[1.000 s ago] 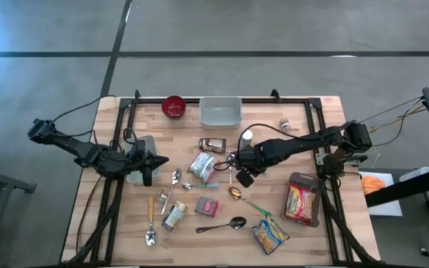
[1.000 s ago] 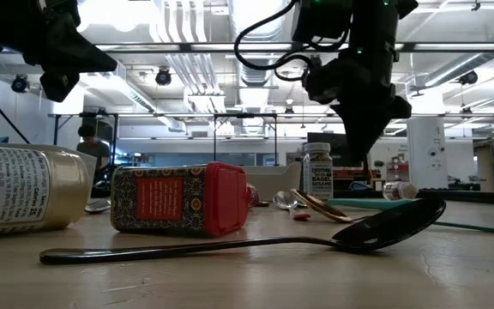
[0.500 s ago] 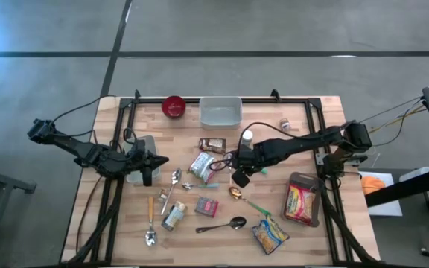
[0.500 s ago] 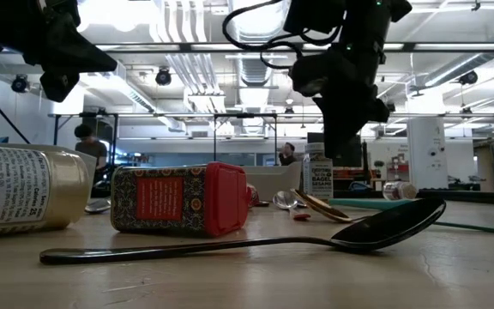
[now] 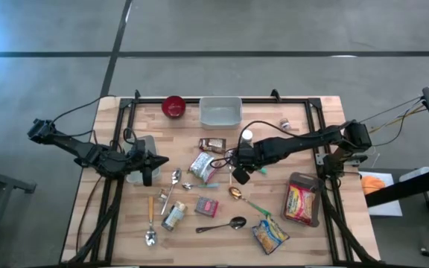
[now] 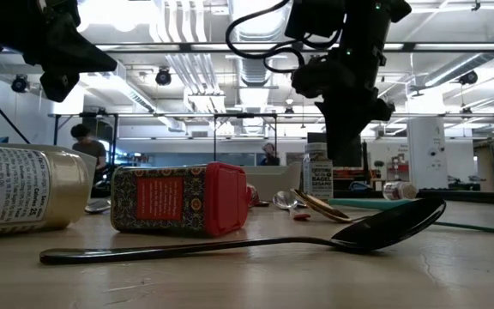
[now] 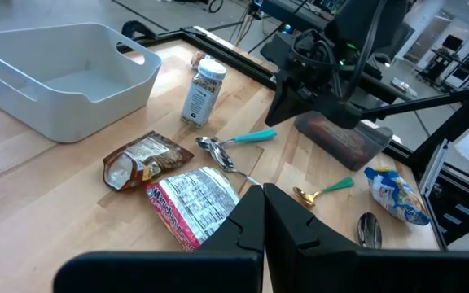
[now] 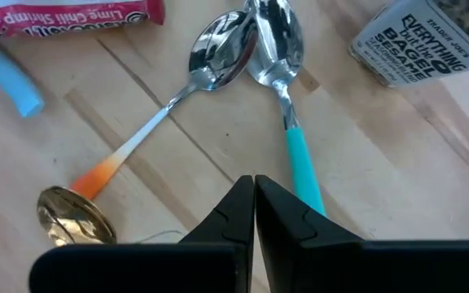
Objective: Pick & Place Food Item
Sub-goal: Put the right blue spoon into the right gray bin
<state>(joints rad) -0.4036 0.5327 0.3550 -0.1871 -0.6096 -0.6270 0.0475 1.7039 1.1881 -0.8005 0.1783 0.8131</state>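
Wooden table (image 5: 311,126) crowded with packets, jars, spoons; white bin (image 5: 220,111) at far edge judged likely drop spot. Left gripper (image 5: 153,165) parked at left side, clenched, empty. Right gripper (image 5: 238,173) clenched, empty, aimed steeply down over teal-handled spoon (image 8: 295,163). Pink noodle packet (image 5: 202,167) lies just beside. Fingers should be opened before descent; spoons to be avoided.

Grey floor (image 5: 289,30) w/ dark lines; ceiling strip lights (image 6: 183,21).
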